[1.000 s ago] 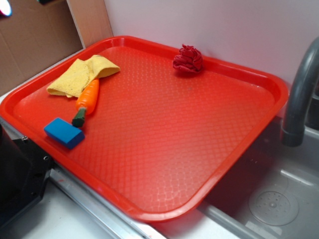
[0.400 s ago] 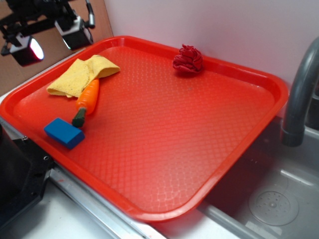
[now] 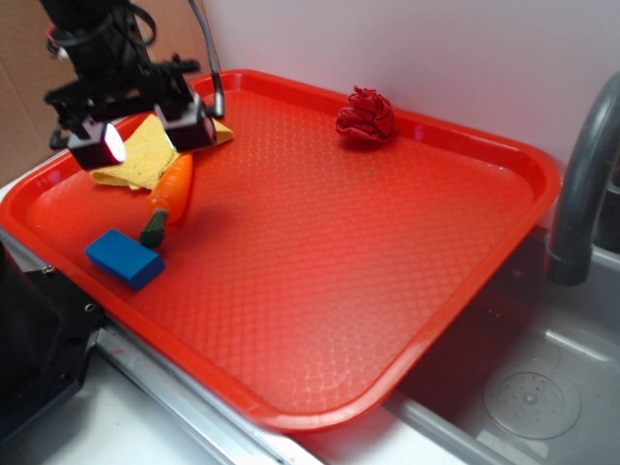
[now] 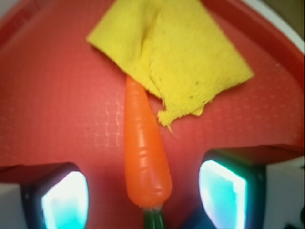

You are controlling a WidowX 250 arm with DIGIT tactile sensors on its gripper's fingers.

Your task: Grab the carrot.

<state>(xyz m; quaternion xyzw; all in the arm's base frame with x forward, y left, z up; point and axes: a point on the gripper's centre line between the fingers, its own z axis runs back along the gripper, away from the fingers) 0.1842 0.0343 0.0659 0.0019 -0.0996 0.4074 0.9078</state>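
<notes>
The orange carrot (image 3: pixel 171 190) (image 4: pixel 143 150) lies on the red tray (image 3: pixel 320 291) near its left side, its green stem end toward the front and its tip tucked under the yellow cloth (image 3: pixel 145 155) (image 4: pixel 181 57). My gripper (image 3: pixel 150 138) (image 4: pixel 143 198) hangs open above the carrot. In the wrist view the two glowing fingertips (image 4: pixel 64 200) stand on either side of the carrot's thick end, apart from it.
A blue block (image 3: pixel 124 258) sits just in front of the carrot's stem. A red crumpled ball (image 3: pixel 365 116) rests at the tray's back edge. A grey faucet (image 3: pixel 581 184) and a sink basin (image 3: pixel 523 387) are at the right. A wall rises behind the tray.
The gripper has come into view from the upper left and dropped down and right, until it hangs over the carrot. The objects on the tray have not moved.
</notes>
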